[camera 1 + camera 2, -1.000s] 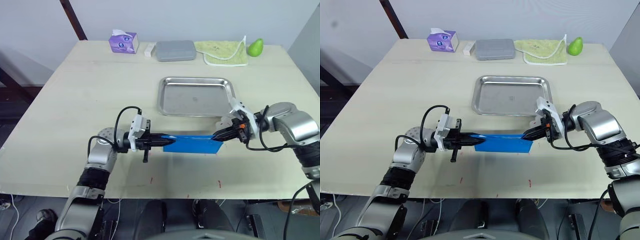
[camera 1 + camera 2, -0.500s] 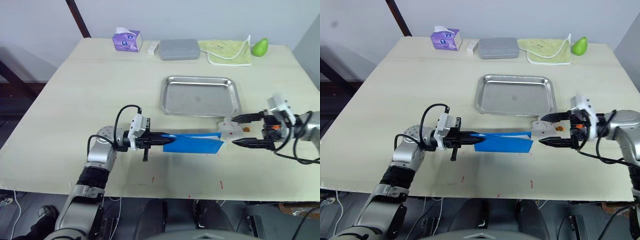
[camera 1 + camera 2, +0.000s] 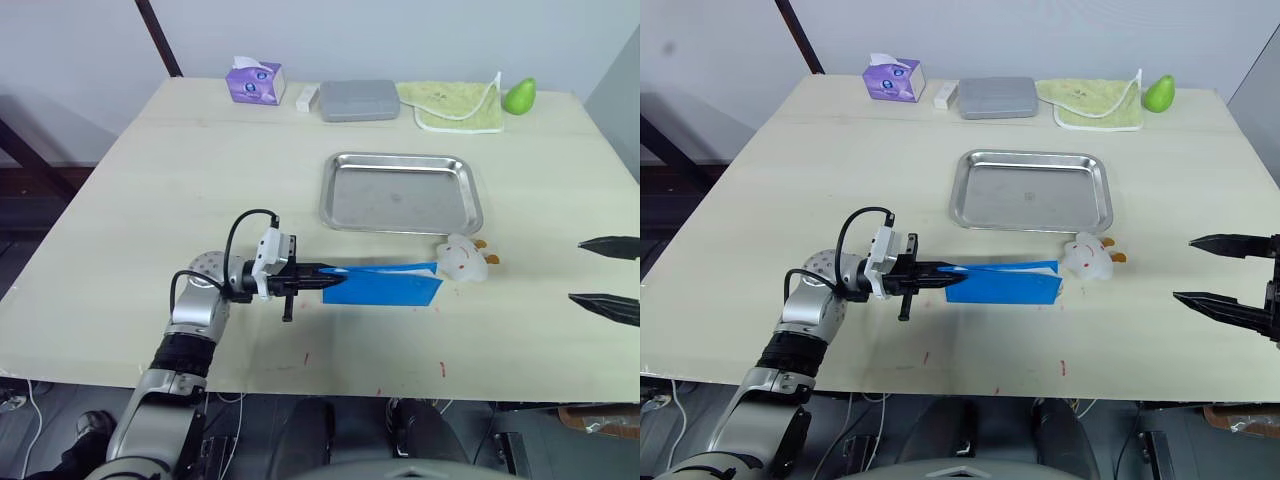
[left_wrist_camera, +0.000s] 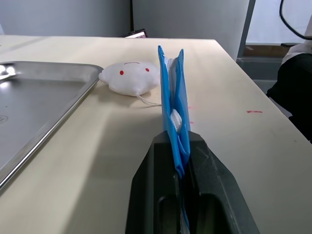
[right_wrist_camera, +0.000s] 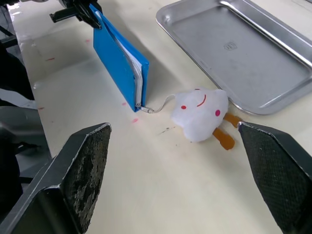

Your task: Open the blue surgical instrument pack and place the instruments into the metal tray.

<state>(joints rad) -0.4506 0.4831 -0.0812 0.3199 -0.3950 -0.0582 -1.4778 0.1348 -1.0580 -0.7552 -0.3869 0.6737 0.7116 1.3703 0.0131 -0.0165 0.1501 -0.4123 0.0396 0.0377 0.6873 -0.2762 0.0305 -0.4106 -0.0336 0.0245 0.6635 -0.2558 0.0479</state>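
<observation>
The bright blue flat rectangular surgical instrument pack (image 3: 1002,285) stands on its long edge on the pale wooden worktop (image 3: 790,180), just at six o'clock of the shiny silver rectangular metal tray (image 3: 1030,190), close to the tray's near rim but apart from it. The left pincer (image 3: 948,270) has its two black fingers shut on the pack's nine o'clock end; in the left wrist view the blue edge sits clamped between the fingers and pale lining shows between the blue layers. The pack is slightly parted along its top, with a white inner sheet visible.

A small white plush toy with red dots and orange feet (image 3: 1087,257) lies on the worktop just at three o'clock of the pack, near the tray's near corner. A thin cord runs from it to the pack's end in the right wrist view. The tray's bottom is bare metal.

The right pincer (image 3: 1230,272) hovers well away at three o'clock, past the toy, its fingers spread wide and holding nothing.

Along the far edge at twelve o'clock sit a small purple tissue box (image 3: 891,78), a matte grey rounded case (image 3: 993,97), a pale green cloth (image 3: 1090,102) and a green pear-shaped object (image 3: 1158,93).
</observation>
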